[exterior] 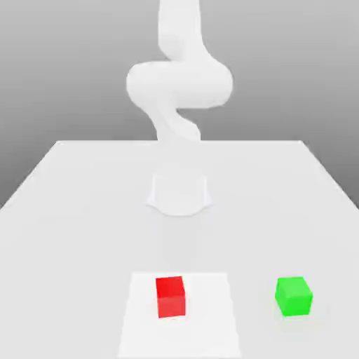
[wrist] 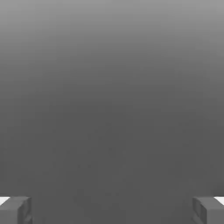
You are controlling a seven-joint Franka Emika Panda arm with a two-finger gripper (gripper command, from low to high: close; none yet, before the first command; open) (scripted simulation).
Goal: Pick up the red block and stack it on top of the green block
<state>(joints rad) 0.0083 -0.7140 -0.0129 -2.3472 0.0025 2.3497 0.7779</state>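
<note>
Two blocks on the pale table, exterior view: red block toward the near edge, a little to the exterior view's left of centre, sitting on a white square; green block well apart, on the exterior view's right, on the table itself, beside the square and not touching it. Neither is stacked. Red block shows its top and front faces; underside hidden. Square runs down to the picture's lower edge, and its near border is hard to make out. Its outline is faint against the table, white on near-white. Table sides cut off at the picture's edges.

Robot arm rises at the far part of the table, upper part cut off by the top edge; its lower links blend into the pale base, joins hard to trace.

Gripper released: hand view has its two fingertips wide apart at opposite edges, both partly cut off, nothing between them but plain grey.
</note>
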